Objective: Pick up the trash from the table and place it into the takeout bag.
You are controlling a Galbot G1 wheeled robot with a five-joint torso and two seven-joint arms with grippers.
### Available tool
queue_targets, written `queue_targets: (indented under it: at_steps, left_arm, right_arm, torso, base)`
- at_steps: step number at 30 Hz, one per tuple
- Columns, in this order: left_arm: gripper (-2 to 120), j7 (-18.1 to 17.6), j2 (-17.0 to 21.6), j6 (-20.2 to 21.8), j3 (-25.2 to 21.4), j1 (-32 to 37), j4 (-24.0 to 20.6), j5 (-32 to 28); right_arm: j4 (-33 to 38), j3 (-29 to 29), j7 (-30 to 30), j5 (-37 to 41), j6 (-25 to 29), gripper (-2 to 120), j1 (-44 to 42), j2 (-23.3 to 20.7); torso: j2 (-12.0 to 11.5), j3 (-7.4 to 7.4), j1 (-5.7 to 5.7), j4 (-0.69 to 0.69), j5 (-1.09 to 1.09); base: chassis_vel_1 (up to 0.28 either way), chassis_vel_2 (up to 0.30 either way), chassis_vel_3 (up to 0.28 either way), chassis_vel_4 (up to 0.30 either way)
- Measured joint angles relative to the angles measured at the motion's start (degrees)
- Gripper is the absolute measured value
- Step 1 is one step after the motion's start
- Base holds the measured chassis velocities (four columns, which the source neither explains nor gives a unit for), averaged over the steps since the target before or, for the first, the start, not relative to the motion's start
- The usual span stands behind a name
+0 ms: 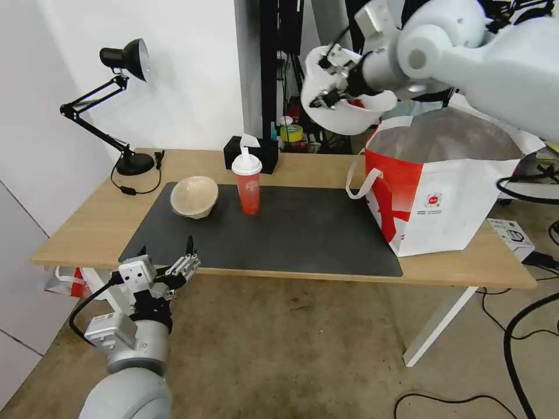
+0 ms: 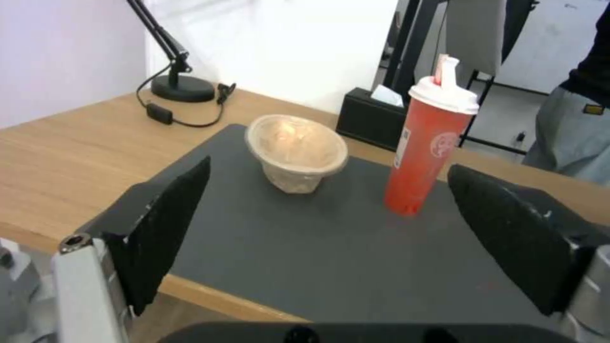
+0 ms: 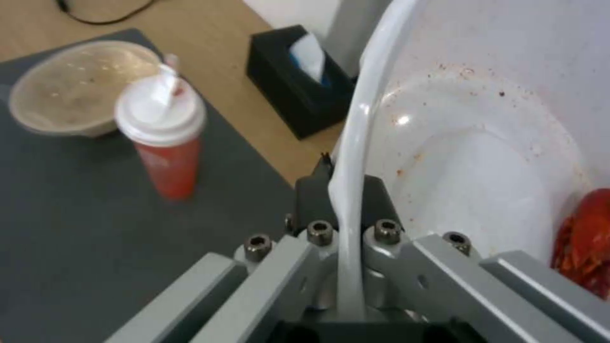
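Pinching the white bowl (image 1: 349, 110) by its rim, the right gripper (image 1: 327, 87) holds trash item 1 of 3 beside the takeout bag (image 1: 442, 192), needing carry over its mouth, while the left gripper (image 1: 169, 265) idles agape at the table (image 1: 81, 233) edge.

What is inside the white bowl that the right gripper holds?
The white bowl, pinched at its rim by the right gripper, holds a red scrap at one edge, plus reddish specks. The part behind the rim is hidden.

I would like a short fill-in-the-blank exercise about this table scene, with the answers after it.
1. The right gripper pinches the rim of the white ____.
2. The red cup stands on the dark ____.
3. The left gripper is ____ and holds nothing.
4. The takeout bag stands on the ____.

Answers: bowl; mat; open; table
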Motion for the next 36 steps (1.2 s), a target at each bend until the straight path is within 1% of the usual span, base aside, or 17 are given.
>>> queue_targets:
  at_steps: [2,7,13,20,27,36]
  left_arm:
    - [100,0.0,0.05,0.0,0.03,0.02,0.0,0.0]
    - [100,0.0,0.49,0.0,0.07,0.16,-0.29,-0.14]
    - [100,0.0,1.03,0.01,0.19,-0.31,-0.01,-0.58]
    - [100,-0.04,1.37,0.03,0.4,-0.55,0.42,-0.83]
    - [100,-0.09,1.65,0.03,0.37,-0.7,0.67,-1.03]
    - [100,-0.16,1.44,0.08,0.39,-0.63,0.82,-1.06]
  right_arm:
    - [-0.09,0.16,0.0,-0.09,0.0,0,-0.19,-0.72]
    - [-1.0,-0.33,-1.39,-2.3,-0.01,0,-0.73,-4.53]
    - [-1.35,-0.28,-2.61,-3.48,-0.01,0,-0.99,-6.92]
    - [-1.41,1.06,-3.3,-4.47,-0.01,0,-2.49,-9.47]
    - [-0.63,4.2,-3.41,-5.27,-0.01,0,-6.48,-12.64]
    - [-0.2,9.62,-3.03,-6.74,-0.01,0,-13.51,-14.23]
  torso:
    - [0.0,0.0,0.0,-0.01,0.0]
    - [0.0,0.0,0.0,0.0,0.01]
    - [0.0,0.0,0.0,0.0,-0.01]
    - [0.0,0.0,0.0,0.0,0.0]
    - [0.0,0.0,0.0,0.0,-0.01]
    - [0.0,0.0,0.0,0.0,-0.01]
  base:
    - [0.0,0.0,0.0,0.0]
    - [0.0,0.0,0.0,0.0]
    - [0.0,0.0,0.0,0.0]
    - [0.0,0.0,0.0,0.0]
    - [0.0,0.0,0.0,0.0]
    - [0.0,0.0,0.0,0.0]
